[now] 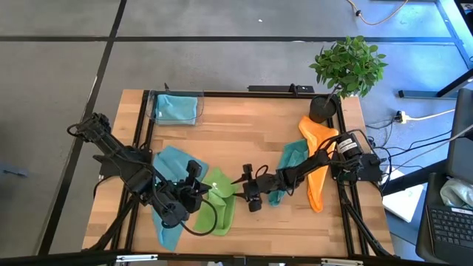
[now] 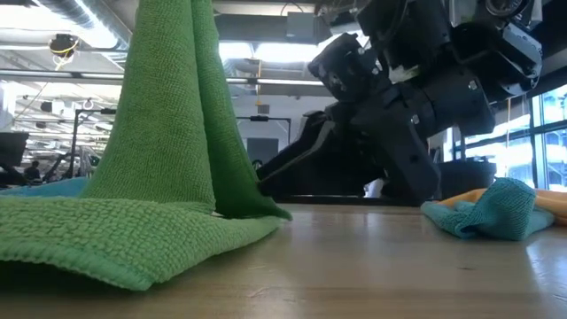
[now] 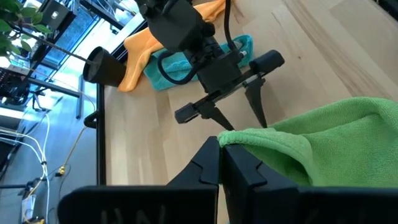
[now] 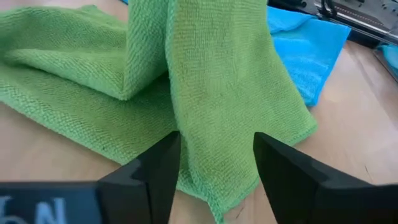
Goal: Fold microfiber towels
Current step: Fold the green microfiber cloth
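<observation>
Nearest of all, the lime green towel (image 2: 133,221) is lying in a thick fold on the wooden table (image 1: 259,118), and part of it is rising in a steep tent above the board. The left gripper (image 3: 221,165) is pinching that raised part with its fingers clamped together on the cloth, holding it up off the wood near the front middle of the table. The right gripper (image 4: 214,162) is reaching in from the other side, its fingers standing wide apart with nothing between them, pointing at the hanging green edge just ahead of it.

This cloth is looking limp and light: it is draping straight down from the pinch and pooling where it meets the table, so I judge it will sag and slide rather than hold a crease. The fuzzy, looped weave should give the fingers good purchase. The free hanging edge or its lower corner seems the sensible place for the open claw to take hold.

A light blue towel (image 1: 174,166) is lying partly under the left arm. A teal towel (image 1: 284,166) and an orange towel (image 1: 318,159) are lying bunched toward the right side, and another light blue one (image 1: 176,108) is sitting in a clear bin (image 1: 154,109) at the far left corner.
</observation>
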You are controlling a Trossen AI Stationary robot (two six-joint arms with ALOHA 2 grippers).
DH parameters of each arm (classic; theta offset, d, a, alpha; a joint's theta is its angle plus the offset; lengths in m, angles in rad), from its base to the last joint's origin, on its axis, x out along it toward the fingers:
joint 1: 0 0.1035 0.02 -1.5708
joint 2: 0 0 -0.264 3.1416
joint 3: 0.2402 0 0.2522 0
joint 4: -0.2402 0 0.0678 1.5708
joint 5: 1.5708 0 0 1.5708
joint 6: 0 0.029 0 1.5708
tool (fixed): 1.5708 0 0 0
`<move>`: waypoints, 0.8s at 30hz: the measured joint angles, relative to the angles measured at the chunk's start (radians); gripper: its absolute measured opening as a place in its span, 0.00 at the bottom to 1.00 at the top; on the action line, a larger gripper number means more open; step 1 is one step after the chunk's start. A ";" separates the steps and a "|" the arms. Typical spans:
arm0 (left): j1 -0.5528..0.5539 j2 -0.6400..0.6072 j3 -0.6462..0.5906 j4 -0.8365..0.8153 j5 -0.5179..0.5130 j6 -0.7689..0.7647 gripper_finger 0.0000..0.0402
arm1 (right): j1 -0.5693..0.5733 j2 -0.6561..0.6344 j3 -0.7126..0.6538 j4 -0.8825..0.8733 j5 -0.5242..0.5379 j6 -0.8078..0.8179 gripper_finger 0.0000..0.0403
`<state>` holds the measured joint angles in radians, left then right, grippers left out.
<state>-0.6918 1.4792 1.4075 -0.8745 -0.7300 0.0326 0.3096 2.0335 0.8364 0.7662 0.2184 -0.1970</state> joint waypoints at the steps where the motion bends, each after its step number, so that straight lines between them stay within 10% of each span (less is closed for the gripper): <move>1: 0.000 0.000 0.000 0.000 0.000 0.000 0.00 | 0.000 0.000 0.000 -0.006 -0.021 -0.009 0.48; 24: 0.000 0.000 0.000 -0.003 -0.001 0.000 0.00 | -0.033 0.076 0.001 0.085 -0.086 -0.034 0.45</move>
<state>-0.6918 1.4796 1.4075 -0.8777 -0.7307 0.0328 0.2765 2.1097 0.8377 0.8508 0.1325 -0.2310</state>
